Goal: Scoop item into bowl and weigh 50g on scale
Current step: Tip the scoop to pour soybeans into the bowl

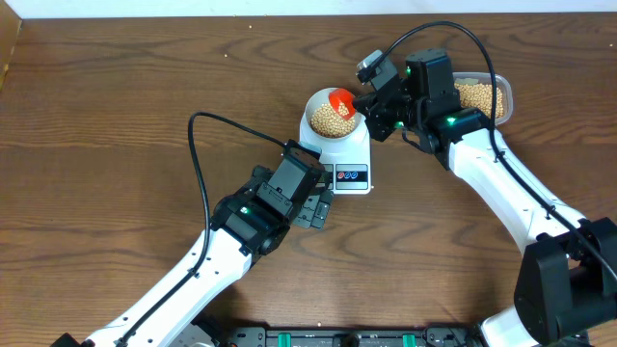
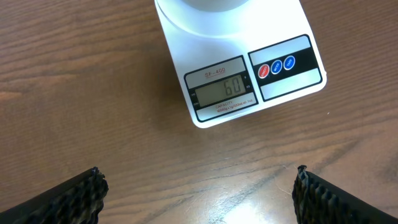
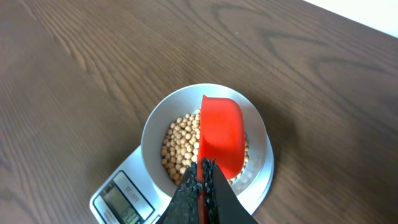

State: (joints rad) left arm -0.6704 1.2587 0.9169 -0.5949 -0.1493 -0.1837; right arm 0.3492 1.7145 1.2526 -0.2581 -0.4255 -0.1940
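The pale bowl (image 1: pixel 323 102) stands on the white scale (image 1: pixel 353 154) and holds tan beans (image 1: pixel 328 120). My right gripper (image 1: pixel 378 108) is shut on the handle of a red scoop (image 1: pixel 341 100) whose cup is held above the bowl. In the right wrist view the scoop (image 3: pixel 220 134) is over the beans (image 3: pixel 179 144) in the bowl (image 3: pixel 155 124), with my fingers (image 3: pixel 202 180) pinching its handle. My left gripper (image 1: pixel 318 207) is open and empty, just in front of the scale. In the left wrist view the scale (image 2: pixel 242 74) display reads 60.
A clear plastic tub (image 1: pixel 482 94) with more beans stands at the back right, behind my right arm. A black cable loops from my left arm across the wooden table (image 1: pixel 116 125).
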